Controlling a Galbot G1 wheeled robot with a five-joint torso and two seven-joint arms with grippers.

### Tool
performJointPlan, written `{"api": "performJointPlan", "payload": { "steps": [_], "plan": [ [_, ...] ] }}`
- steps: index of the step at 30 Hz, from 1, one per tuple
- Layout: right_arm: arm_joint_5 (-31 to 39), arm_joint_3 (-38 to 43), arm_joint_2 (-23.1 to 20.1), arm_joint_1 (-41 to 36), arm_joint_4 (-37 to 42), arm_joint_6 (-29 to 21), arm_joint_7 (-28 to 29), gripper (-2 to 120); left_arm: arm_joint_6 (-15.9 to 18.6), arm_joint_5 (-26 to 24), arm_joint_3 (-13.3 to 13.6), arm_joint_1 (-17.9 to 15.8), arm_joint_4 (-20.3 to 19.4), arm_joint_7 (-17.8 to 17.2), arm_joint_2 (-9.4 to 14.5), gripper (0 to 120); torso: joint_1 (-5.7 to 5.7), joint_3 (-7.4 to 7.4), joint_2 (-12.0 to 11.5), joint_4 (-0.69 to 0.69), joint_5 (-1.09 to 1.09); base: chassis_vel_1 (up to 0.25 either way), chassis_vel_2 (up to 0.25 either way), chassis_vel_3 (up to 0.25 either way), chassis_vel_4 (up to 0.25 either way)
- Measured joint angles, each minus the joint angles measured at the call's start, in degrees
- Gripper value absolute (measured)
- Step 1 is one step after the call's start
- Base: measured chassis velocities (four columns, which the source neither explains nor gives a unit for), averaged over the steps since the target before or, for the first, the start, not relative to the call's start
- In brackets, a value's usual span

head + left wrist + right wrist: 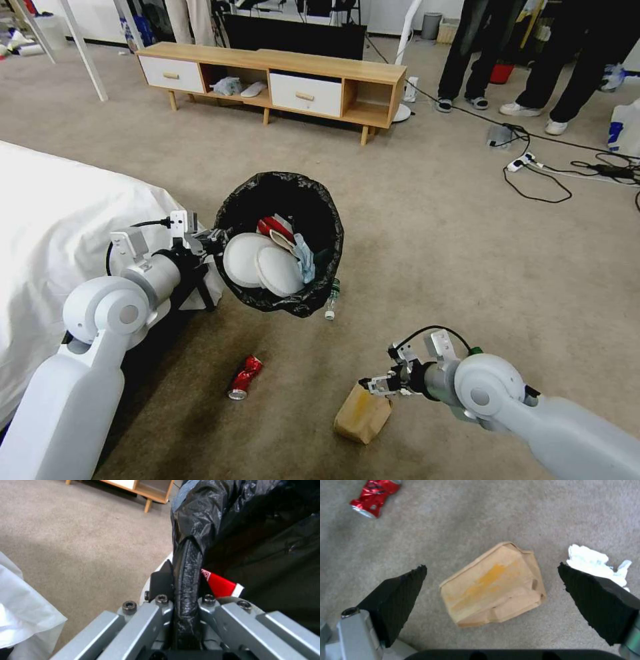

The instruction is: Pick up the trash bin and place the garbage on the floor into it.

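Left gripper (208, 238): clamped on the rim of the trash bin (280, 200), one finger inside the black liner and one outside; the bin hangs tilted, mouth toward the robot, with white discs, a red wrapper (221, 585) and a blue mask (305, 257) already inside.
Right gripper (493, 580): spread wide, pads either side of the brown paper bag (495, 585), hovering above it, not touching.
Step in hand: judged to be the grasp on the paper bag; it looks soft but boxy, so lowering until the pads straddle its raised folded edge and closing slowly should keep it from sliding out.
Other garbage: crushed red can (245, 377) well off to the right gripper's left; white tissue (596, 562) just past its right pad; a clear bottle (331, 301) under the bin's lower edge.
Floor (467, 267): beige carpet with dark smudges, some give under the pads.
Room: white bedding (60, 220) beside the left arm; a wooden TV cabinet (273, 80) beyond the bin; cables (547, 173) far ahead of the right arm.
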Motion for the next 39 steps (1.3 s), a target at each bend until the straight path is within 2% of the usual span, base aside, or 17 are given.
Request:
{"api": "performJointPlan", "payload": {
  "steps": [18,27,39],
  "plan": [
    [0.65,-2.10,6.32,1.33,-8.17,0.41,0.53,100,0.00,0.00,-0.21,0.26,-0.79,-0.10,-0.02,2,0.00,0.00,-0.01,-0.01,0.00,0.000,0.000,0.000,0.000],
    [4.41,-1.21,9.45,0.36,-9.75,2.19,5.81,100,0.01,-0.01,-0.55,0.67,-1.21,-0.12,0.20,2,0.00,0.00,-0.01,0.00,-0.01,0.000,0.000,0.000,0.000],
    [11.59,0.73,10.73,-0.95,-7.44,3.36,13.78,100,0.11,-0.22,-0.57,0.67,-1.54,-0.35,0.26,2,0.00,-0.01,-0.01,0.00,-0.01,0.000,0.000,0.000,0.000]
  ]
}}
